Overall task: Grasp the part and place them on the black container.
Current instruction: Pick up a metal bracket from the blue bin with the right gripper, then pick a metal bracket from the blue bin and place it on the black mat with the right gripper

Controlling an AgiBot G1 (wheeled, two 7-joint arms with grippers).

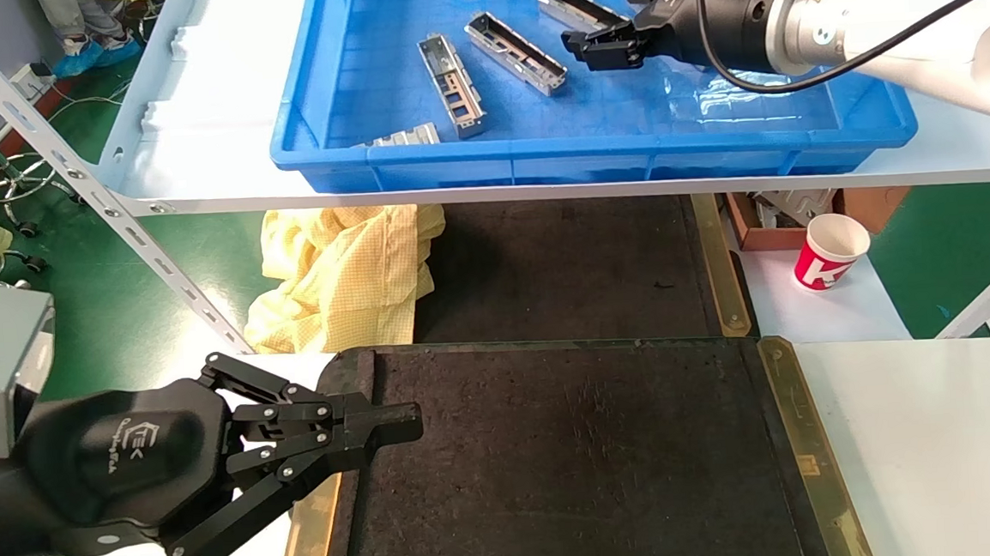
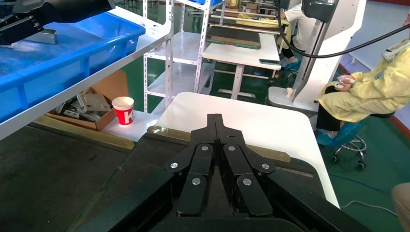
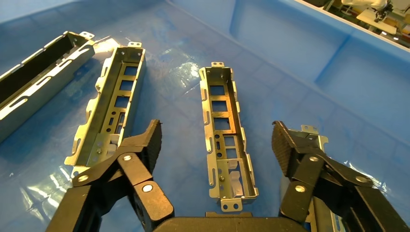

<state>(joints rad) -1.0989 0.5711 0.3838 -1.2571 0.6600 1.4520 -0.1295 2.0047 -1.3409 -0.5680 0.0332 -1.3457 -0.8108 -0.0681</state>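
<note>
my right tool (image 3: pixel 215 145) wide open over a part (image 3: pixel 224 130) in the blue crate (image 1: pixel 470 155), my left tool (image 1: pixel 379 427) fully closed, empty, over the black container (image 1: pixel 575 462)

Silver parts (image 1: pixel 516 53), blue crate (image 1: pixel 608 155)

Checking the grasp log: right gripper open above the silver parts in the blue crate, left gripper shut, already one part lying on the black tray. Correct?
One thing is off: no part lies on the wide, flat black tray; the head view shows it bare. The rest holds: the right gripper is open over a slim silver metal channel part in the blue plastic crate, and the left gripper is shut at the tray's edge.
</note>
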